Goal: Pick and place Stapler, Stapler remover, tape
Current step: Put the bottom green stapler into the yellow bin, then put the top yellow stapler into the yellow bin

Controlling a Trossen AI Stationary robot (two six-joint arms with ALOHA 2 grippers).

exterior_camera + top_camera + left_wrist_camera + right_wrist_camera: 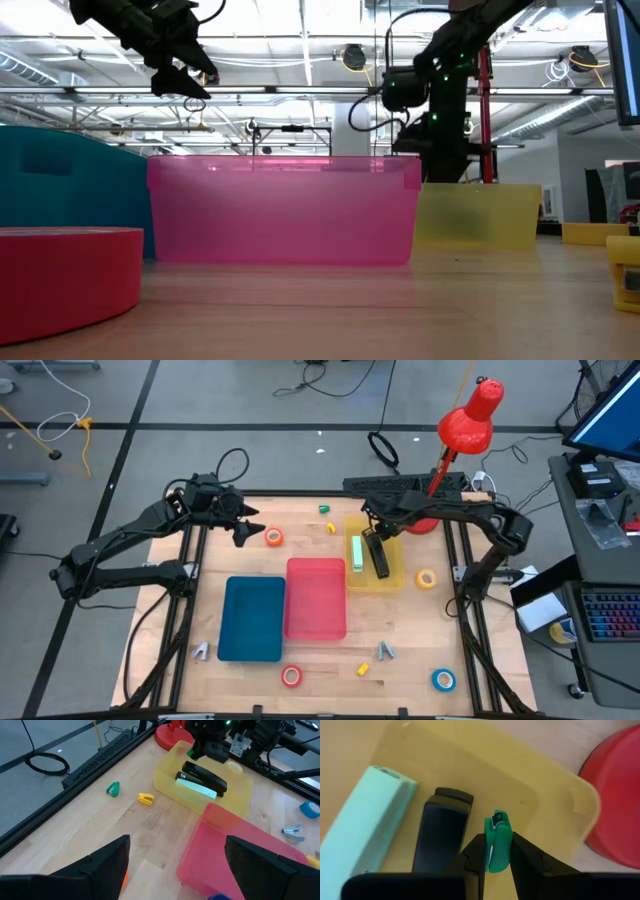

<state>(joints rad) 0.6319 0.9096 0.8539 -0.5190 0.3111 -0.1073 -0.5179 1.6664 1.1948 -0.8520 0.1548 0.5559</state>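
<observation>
- The step in hand, as I judge it, is the placing of a green staple remover: the right claw is clamped on it and hangs over the yellow tray, close above the two staplers lying there.
- The next move, I think, calls for the right claw to lower a little over a bare part of the yellow tray, beside the black stapler, and then let go, so the remover does not land on top of a stapler.
- The left claw stands wide apart and holds nothing; it hovers above the worktop, well to the left of the yellow tray, near an orange tape roll.
- The yellow tray holds a mint green stapler and the black stapler side by side.
- The pink tray touches the yellow tray at the corner and looks empty; the blue tray beyond it also looks empty.
- Still outside the trays: another green remover behind the yellow tray, a yellow tape roll just to its right, a red-orange roll and a blue roll well in front of it.
</observation>
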